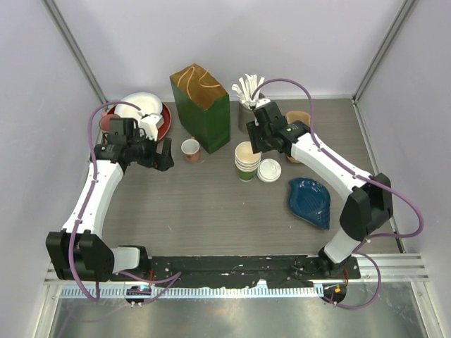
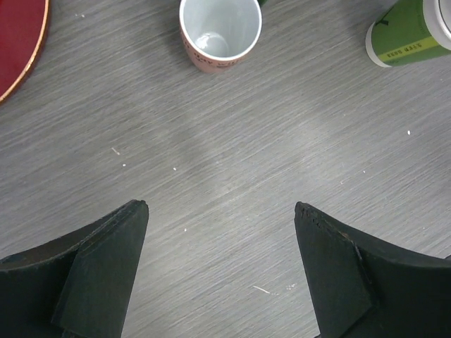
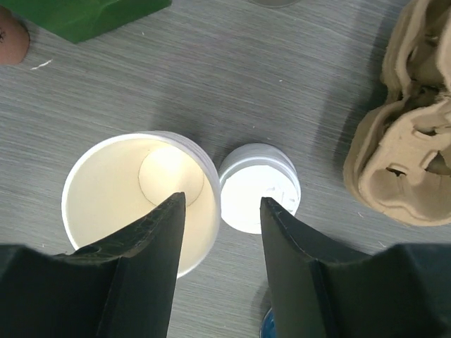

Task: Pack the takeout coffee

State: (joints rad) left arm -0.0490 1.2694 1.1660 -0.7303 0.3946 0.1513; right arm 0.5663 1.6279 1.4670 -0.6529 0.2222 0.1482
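The grey worktop carries one green paper bag standing upright at the back and one blue dish to the right. One cardboard carrier shows its moulded pockets only in the right wrist view.

One stack of green cups stands mid-worktop. The overhead view shows nested rims I cannot count, the right wrist view shows the cream inside, and the left wrist view shows a printed side. One pile of white lids touches it.

One red-and-white cup stands alone.

The right gripper is half open and closing, straddling the cup rim beside the lids. The left gripper gapes wide over bare worktop.
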